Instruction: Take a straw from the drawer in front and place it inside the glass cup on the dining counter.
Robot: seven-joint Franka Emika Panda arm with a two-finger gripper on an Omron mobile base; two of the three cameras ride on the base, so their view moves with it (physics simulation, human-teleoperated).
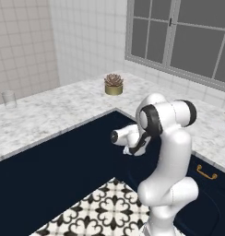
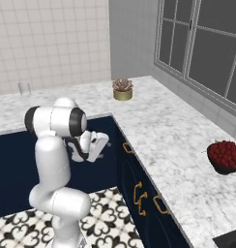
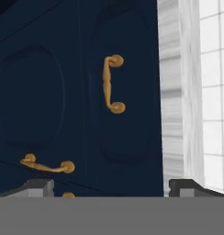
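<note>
In the left base view, the small clear glass tumbler (image 1: 9, 98) is seen upright near the far left end of the white-grey speckled marble counter (image 1: 54, 115). A tan pot with a pinkish succulent (image 1: 114, 85) is placed near the counter's inner corner. The white arm's gripper (image 1: 128, 150) is held low before the navy panels.

In the right base view, a dark bowl of red fruit (image 2: 225, 156) is set on the counter's right stretch. Brass handles (image 2: 138, 193) are fixed to the navy fronts below its edge.

In the hand view, the navy-blue drawer front (image 3: 127, 110) with a curved brass handle (image 3: 112, 84) is faced; the gripper (image 3: 114, 188) is spread wide, nothing between its dark fingertips (image 3: 38, 187).
</note>
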